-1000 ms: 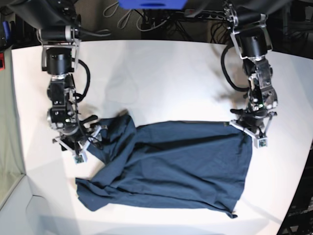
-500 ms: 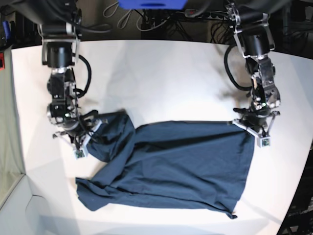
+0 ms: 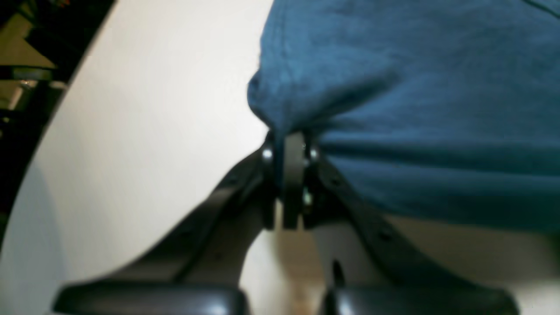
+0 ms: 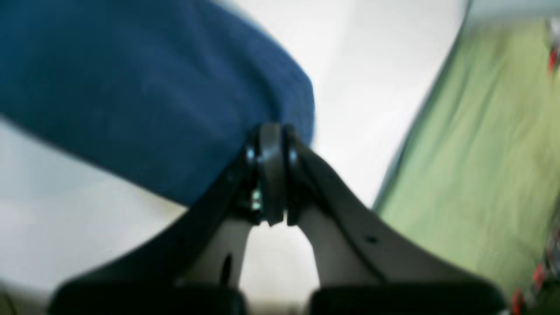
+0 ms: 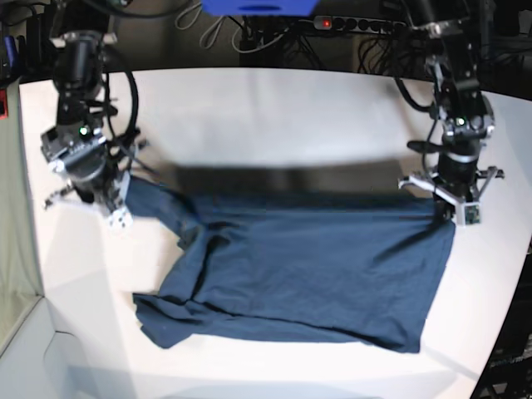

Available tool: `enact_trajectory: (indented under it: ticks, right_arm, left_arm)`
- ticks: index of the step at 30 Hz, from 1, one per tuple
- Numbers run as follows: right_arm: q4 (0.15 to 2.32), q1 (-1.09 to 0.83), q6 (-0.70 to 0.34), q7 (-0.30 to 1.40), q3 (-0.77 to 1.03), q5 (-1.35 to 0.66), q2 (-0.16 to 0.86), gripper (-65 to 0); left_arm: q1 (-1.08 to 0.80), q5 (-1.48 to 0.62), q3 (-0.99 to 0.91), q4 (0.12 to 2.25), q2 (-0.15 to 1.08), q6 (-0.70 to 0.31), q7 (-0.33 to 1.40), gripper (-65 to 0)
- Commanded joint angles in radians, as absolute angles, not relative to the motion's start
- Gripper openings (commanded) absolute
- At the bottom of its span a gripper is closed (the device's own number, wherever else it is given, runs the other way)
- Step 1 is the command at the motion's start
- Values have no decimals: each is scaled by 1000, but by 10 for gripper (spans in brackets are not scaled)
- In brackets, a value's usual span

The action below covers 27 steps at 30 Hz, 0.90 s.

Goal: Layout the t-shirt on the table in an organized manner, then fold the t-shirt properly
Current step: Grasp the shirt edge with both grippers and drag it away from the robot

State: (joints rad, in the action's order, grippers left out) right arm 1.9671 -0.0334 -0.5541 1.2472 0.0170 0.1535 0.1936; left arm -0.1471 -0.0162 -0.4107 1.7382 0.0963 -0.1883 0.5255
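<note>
The dark navy t-shirt (image 5: pixel 307 266) hangs stretched between both grippers, its far edge raised above the white table (image 5: pixel 274 116) and casting a shadow there, while its near part lies crumpled on the surface. On the base view's left, my right gripper (image 5: pixel 118 208) is shut on one upper corner. My left gripper (image 5: pixel 446 212) is shut on the other corner, on that view's right. In the left wrist view the left gripper (image 3: pixel 291 140) pinches a bunched fold of the t-shirt (image 3: pixel 415 109). In the right wrist view the right gripper (image 4: pixel 271 135) clamps the edge of the t-shirt (image 4: pixel 131 96).
A grey-green panel (image 4: pixel 472 153) borders the table beside the right gripper, also seen as a panel (image 5: pixel 12 208) at the base view's left edge. Cables and a power strip (image 5: pixel 349 23) run behind the far edge. The table's curved edge (image 3: pixel 57 109) lies left of the left gripper.
The right gripper has shut on the shirt's corner. Both arms have risen and moved toward the far side and apart, lifting and stretching the shirt's far edge off the table.
</note>
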Motion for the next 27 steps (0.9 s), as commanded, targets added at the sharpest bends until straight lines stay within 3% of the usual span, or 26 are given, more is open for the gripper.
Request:
enact_trajectory:
  ticks: [1, 5, 9, 13, 19, 24, 27]
  right_arm:
    - [1985, -13, -565, 1254, -1, 154, 229, -650]
    - [1991, -77, -604, 1392, -125, 154, 311, -650]
    - [2012, -163, -698, 1396, -260, 154, 401, -650]
    - [2032, -245, -698, 1396, -335, 154, 441, -650]
    - [2035, -274, -698, 1396, -334, 156, 429, -650]
    - [2037, -271, -698, 1396, -272, 156, 352, -650]
    - [2038, -271, -698, 1388, -228, 156, 318, -573]
  left_arm:
    - [-140, -21, -414, 1779, 104, -188, 499, -647]
    - [-166, -28, -455, 1859, 99, -193, 572, -647]
    - [-160, -28, -518, 1899, 97, -196, 667, -647]
    - [-171, -28, -524, 1902, 102, -196, 674, -647]
    - [-249, -28, -533, 1896, 96, -196, 665, -647]
    - [-303, -30, -539, 1890, 94, -196, 665, -647]
    - [-329, -30, -539, 1891, 94, -196, 665, -647]
